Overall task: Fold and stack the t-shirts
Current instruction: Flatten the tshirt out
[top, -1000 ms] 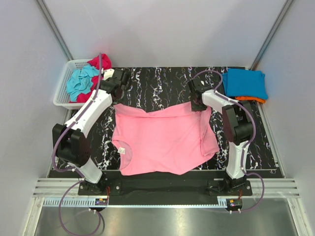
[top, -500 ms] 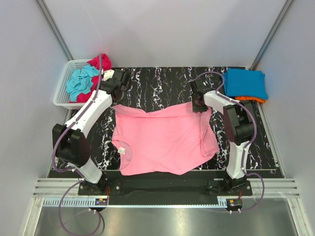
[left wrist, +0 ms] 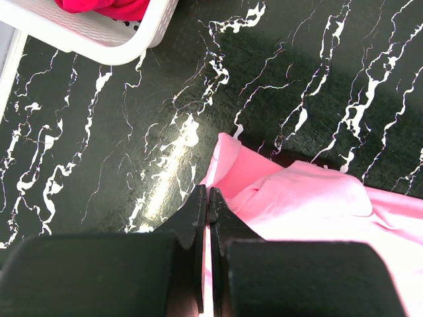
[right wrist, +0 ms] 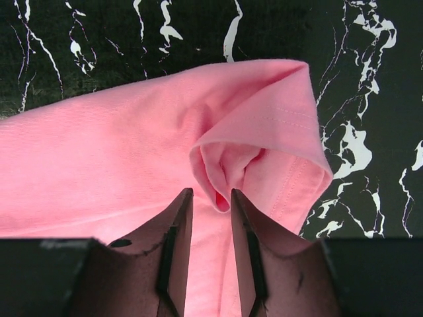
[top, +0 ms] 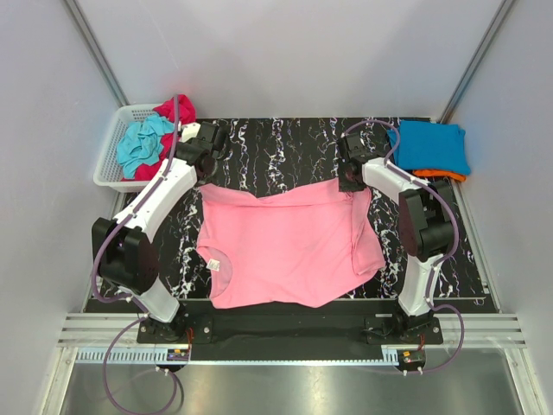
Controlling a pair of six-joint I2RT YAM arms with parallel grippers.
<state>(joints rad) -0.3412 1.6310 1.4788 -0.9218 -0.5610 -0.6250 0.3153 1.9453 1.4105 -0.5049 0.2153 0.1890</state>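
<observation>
A light pink t-shirt (top: 285,246) lies spread on the black marbled table, collar at the near left, its far edge folded over. My left gripper (top: 206,175) is at the shirt's far left corner, shut on nothing above the pink t-shirt (left wrist: 310,198). My right gripper (top: 351,183) is over the far right corner. In the right wrist view that gripper (right wrist: 211,195) stands open, jaws a narrow gap apart, with a bunched fold of the shirt (right wrist: 225,165) at its tips.
A white slatted basket (top: 108,164) at the far left holds a teal shirt (top: 143,145) and a magenta one (top: 177,110). At the far right lies a folded blue shirt (top: 430,145) on an orange one (top: 442,175). The basket rim (left wrist: 99,39) is near my left gripper.
My right gripper has risen slightly over the shirt's corner, and its jaws have narrowed a little. The left arm has stayed still.
</observation>
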